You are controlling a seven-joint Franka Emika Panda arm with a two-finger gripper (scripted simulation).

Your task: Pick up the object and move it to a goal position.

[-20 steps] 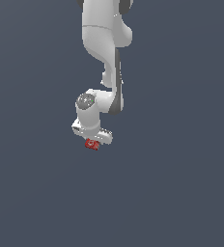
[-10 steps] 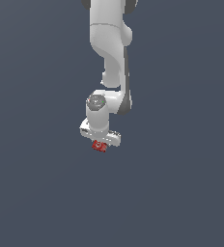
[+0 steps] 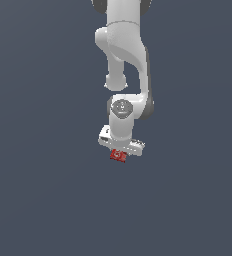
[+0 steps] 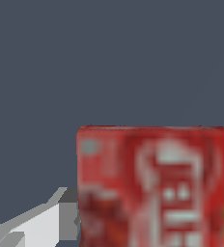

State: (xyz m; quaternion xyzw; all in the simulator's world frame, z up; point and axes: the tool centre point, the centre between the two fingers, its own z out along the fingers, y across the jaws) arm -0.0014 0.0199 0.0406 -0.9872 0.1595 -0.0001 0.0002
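The white gripper (image 3: 119, 152) is closed on the small red box (image 3: 118, 155), which sits just under the arm's (image 3: 123, 60) wrist; no supporting surface is distinguishable.

Only a plain, dark grey-blue backdrop (image 3: 38, 190) fills both views.

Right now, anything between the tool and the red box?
No. The red box sits directly under the tool with nothing visible between them; the wrist view shows the box close up, filling only the lower right part of the frame.
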